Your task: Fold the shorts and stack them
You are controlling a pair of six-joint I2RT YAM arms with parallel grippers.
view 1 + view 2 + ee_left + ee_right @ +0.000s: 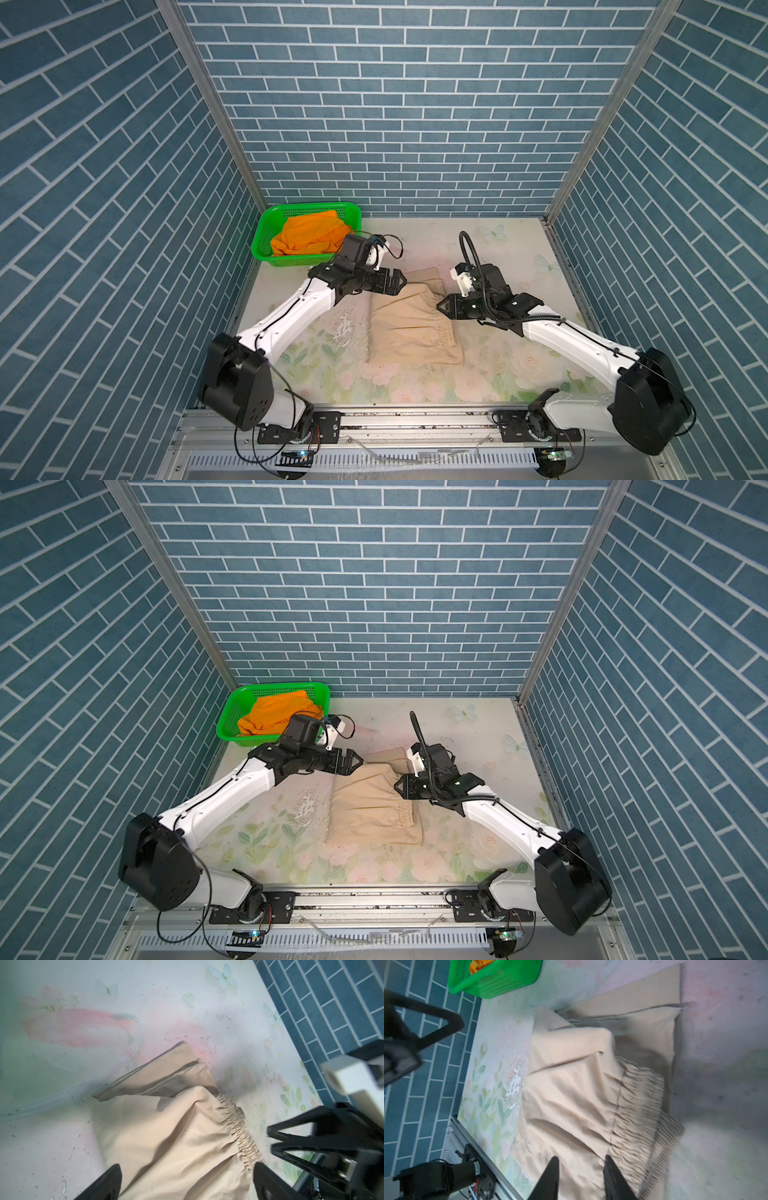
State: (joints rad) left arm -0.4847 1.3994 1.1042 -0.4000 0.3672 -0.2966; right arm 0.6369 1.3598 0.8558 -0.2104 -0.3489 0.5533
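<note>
The pale beige shorts (411, 328) (370, 808) lie folded over on the floral table, gathered waistband toward the right, one leg end poking out at the back. The orange shorts (307, 237) (278, 715) sit crumpled in the green basket. My left gripper (400, 281) (358, 762) (187, 1165) hovers open over the beige shorts' (176, 1126) back left corner, holding nothing. My right gripper (439, 306) (397, 785) (581, 1157) hangs just above the beige shorts (581, 1084) beside the waistband. Its jaws stand a little apart with no cloth pinched.
The green perforated basket (311, 206) (232, 712) (500, 982) stands in the back left corner against the blue brick walls. A worn white patch (347, 328) marks the table left of the beige shorts. A metal rail (374, 415) runs along the front edge.
</note>
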